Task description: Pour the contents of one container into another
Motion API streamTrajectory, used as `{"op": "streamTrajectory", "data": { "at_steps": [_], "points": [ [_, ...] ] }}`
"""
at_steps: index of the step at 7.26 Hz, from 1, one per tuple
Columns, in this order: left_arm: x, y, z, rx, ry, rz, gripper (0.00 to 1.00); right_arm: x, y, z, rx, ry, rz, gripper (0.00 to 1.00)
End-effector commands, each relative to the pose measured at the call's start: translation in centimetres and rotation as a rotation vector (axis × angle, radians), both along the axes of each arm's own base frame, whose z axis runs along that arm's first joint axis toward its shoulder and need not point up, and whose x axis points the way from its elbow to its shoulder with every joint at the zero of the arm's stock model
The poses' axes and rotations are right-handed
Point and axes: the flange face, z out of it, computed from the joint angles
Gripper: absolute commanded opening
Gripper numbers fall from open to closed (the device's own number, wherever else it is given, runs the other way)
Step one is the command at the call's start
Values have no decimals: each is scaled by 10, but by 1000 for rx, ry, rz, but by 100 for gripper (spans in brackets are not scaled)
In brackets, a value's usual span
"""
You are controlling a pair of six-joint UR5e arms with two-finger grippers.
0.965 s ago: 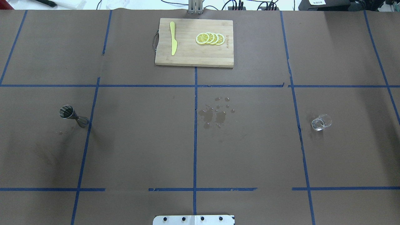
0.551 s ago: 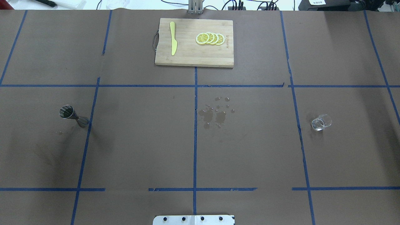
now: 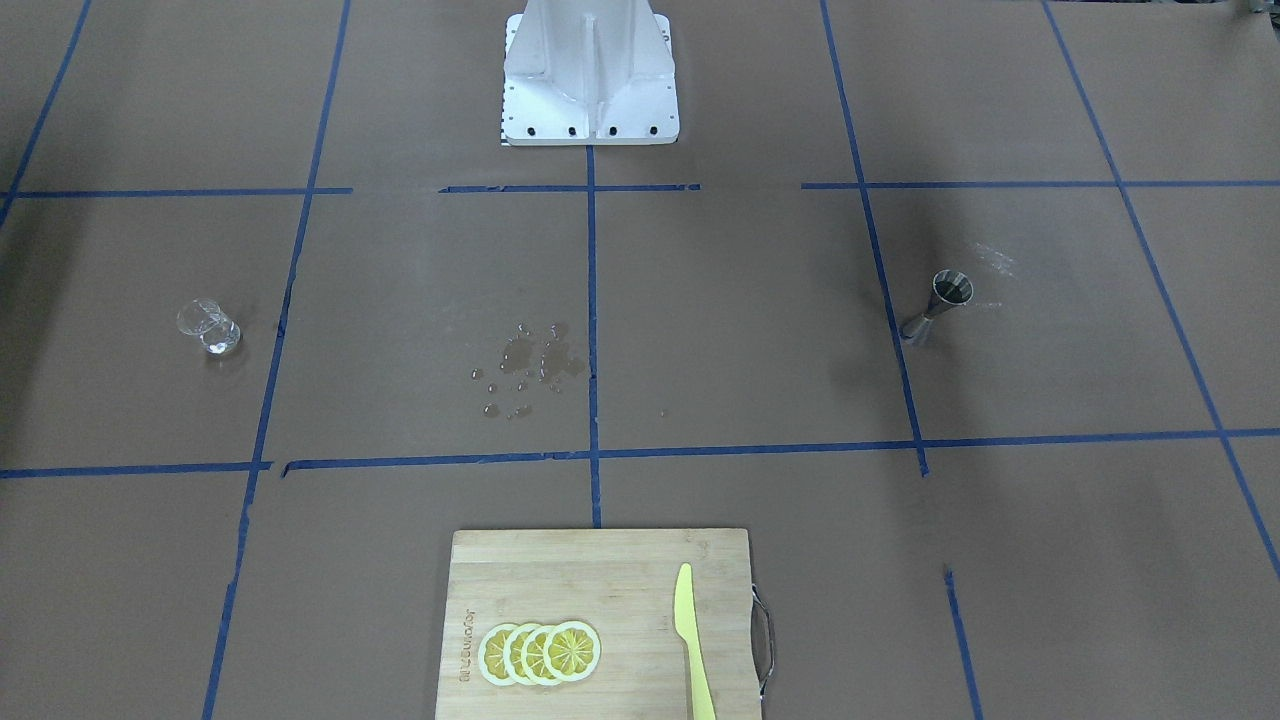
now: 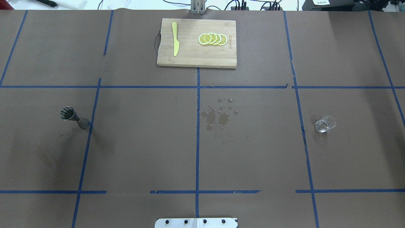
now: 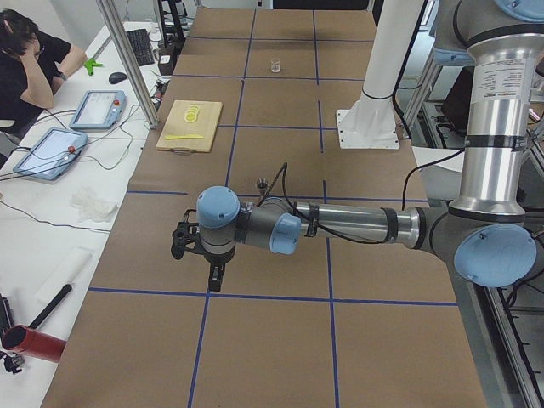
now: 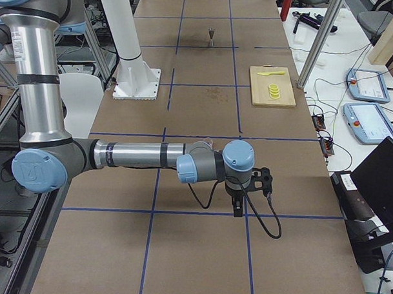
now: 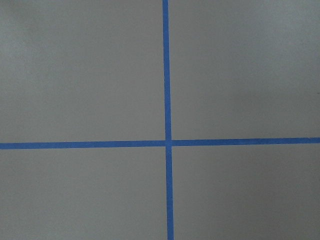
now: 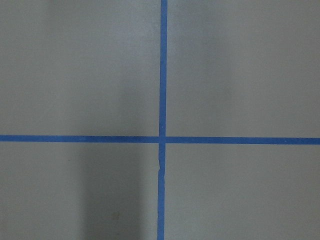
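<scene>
The clear glass (image 4: 325, 123) stands upright on the right side of the brown table, small in the front-facing view (image 3: 209, 326) and far off in the exterior left view (image 5: 274, 65). The steel jigger (image 4: 74, 117) stands upright on the left side (image 3: 940, 302), beside a blue tape line. Neither gripper shows in the overhead or front-facing views. The left gripper (image 5: 216, 282) hangs over bare table well short of the jigger (image 5: 262, 182). The right gripper (image 6: 239, 209) hangs likewise at the other end. I cannot tell whether either is open or shut. Both wrist views show only paper and tape.
A wooden cutting board (image 4: 196, 60) at the table's far middle carries a yellow knife (image 4: 175, 38) and lemon slices (image 4: 212, 39). Spilled drops (image 4: 218, 115) wet the paper at the centre. The robot's base plate (image 4: 196, 222) sits at the near edge. An operator (image 5: 34, 59) sits beside the table.
</scene>
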Motion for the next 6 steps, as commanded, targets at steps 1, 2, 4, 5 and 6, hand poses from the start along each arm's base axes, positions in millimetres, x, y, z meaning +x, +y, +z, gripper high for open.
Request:
{"op": "streamTrajectory", "data": {
  "at_steps": [1, 2, 4, 5, 6],
  "points": [
    [0, 2, -5, 8, -1, 0, 100, 8, 1, 1, 6, 0, -21, 100],
    [0, 1, -7, 13, -2, 1, 100, 8, 1, 2, 5, 0, -21, 100],
    [0, 4, -9, 17, -2, 7, 100, 8, 1, 2, 5, 3, -20, 100],
    [0, 6, -7, 14, -4, 7, 100, 8, 1, 2, 5, 6, -18, 100],
    [1, 6, -6, 13, -4, 9, 100, 8, 2, 2, 8, 4, -18, 100]
  ]
}}
